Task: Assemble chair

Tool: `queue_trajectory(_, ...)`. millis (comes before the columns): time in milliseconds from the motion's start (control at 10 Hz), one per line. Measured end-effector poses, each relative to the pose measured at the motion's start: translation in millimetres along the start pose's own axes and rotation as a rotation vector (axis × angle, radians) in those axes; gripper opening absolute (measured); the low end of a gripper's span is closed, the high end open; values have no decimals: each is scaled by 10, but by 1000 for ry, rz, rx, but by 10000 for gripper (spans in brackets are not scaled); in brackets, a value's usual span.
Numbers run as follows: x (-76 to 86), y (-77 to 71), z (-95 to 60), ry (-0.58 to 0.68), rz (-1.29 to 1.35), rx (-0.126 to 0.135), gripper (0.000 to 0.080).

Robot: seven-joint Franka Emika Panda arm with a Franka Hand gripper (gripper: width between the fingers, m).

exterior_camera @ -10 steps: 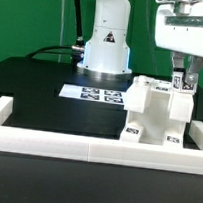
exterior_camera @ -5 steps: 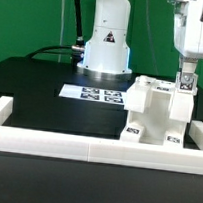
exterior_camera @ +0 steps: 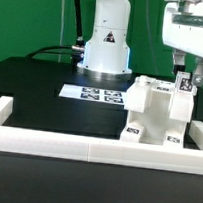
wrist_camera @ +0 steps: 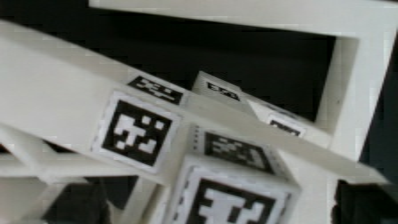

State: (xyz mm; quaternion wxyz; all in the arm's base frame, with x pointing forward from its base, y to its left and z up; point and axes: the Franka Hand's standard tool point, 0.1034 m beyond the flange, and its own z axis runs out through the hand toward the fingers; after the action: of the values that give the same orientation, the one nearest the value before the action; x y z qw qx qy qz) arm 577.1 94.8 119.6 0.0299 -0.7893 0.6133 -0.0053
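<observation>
From my seat, the claw hung at the top corner of the chair on the exterior view's right. Its fingers stood apart on either side of a tagged post, and as far as I could make out it gripped nothing. The wrist view showed tagged blocks and white bars of the chair at very close range, with both dark fingertips in sight at the bottom corners, but I could not tell whether a pad was touching the post.

The chair stood upright on the black table, pushed up against the white border rail in the corner on the exterior view's right. The marker board lay beside it, to the left in that view.

What worried me was the lift-off. With the fingers that close around the post, any sideways drift as the arm rose could catch it and tip the chair or loosen a joint I couldn't check. A pad touching the post could drag it upward.
</observation>
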Motion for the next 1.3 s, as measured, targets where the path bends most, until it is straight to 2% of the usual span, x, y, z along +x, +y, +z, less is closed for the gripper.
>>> queue_trajectory(500,9,2,1,1,-316,-1,648)
queue_trajectory(700,33,-1,-7,30,-588,-20,648)
queue_trajectory(1300,36,-17,-3,47,-1046,-26,648)
